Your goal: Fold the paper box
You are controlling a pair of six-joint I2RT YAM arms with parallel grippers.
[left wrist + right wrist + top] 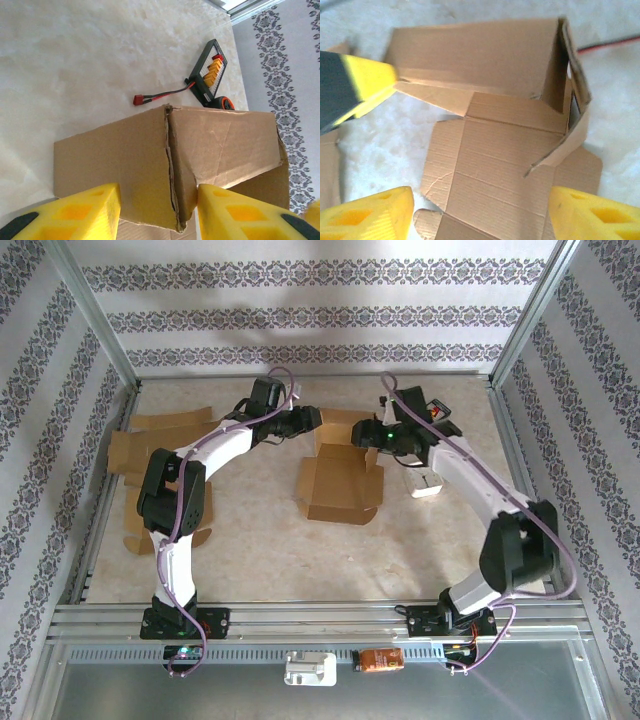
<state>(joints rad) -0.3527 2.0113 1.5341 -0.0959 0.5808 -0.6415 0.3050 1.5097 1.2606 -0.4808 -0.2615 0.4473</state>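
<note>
Paper box (pixel 340 485) looks half done: 12 o'clock wall (pixel 470 50) up, 6 o'clock panels (pixel 490 165) flat; left gripper (pixel 159 195) part-open at wall, right gripper (pixel 480 200) wide.

Looked down from above and behind; peered close from both wrists; shared the paper box (pixel 340 483).

Lab test cell, aluminium frame (pixel 320 620)
</note>
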